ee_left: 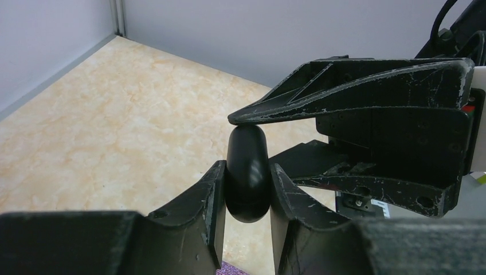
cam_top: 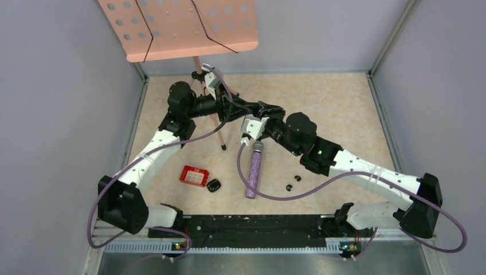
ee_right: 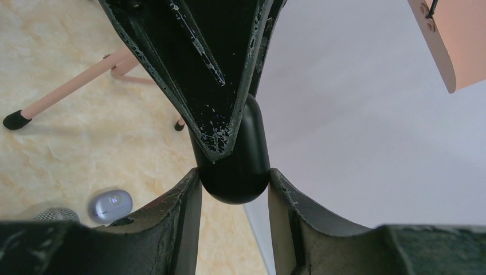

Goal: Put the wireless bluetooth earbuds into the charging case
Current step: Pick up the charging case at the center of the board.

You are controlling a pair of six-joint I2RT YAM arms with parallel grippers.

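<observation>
Both claws, left gripper and right gripper, clamp one black case, arm-hidden from above, over beige marbled table, grey walls.

You are not finding any readable text: the red box near the tabletop's front edge is showing pale print, too small to read.
</observation>
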